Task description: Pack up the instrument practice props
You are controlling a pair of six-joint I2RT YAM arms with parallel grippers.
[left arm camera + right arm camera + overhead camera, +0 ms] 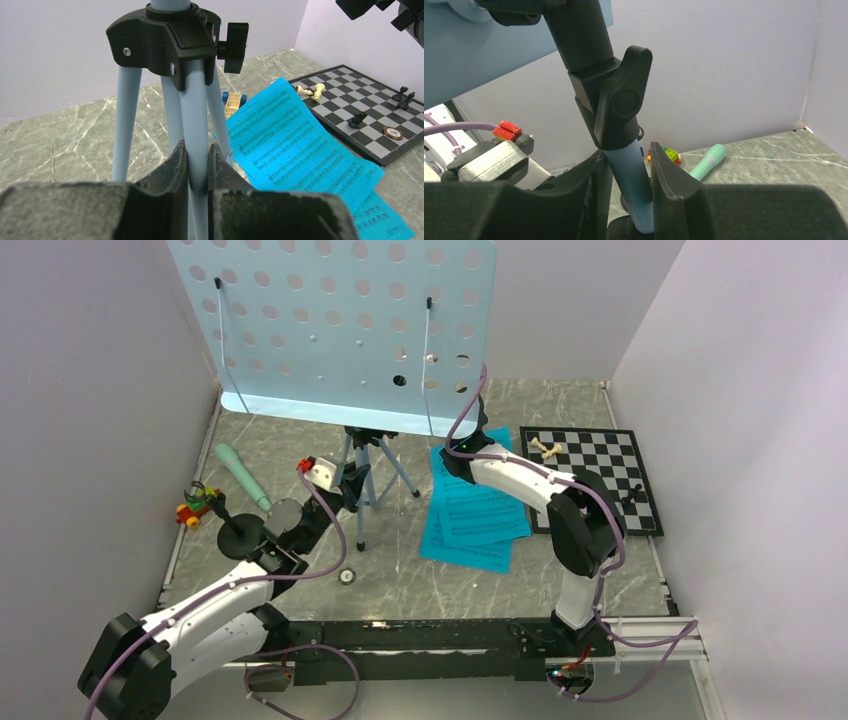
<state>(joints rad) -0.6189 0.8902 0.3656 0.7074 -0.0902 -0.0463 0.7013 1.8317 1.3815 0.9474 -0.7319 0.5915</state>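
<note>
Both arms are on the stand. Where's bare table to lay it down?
Best: the near strip between the music sheets and the arms' base rail, bare but for a small round disc. A smaller patch lies behind the chessboard by the back wall. Crowded: the left, with microphone, toy car and black round base, and the music stand mid-table.

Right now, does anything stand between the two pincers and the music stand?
No, nothing visible does. The left pincer is closed on one leg of the music stand, and the right pincer grips its centre pole just under the black knob. Both touch it directly.
</note>
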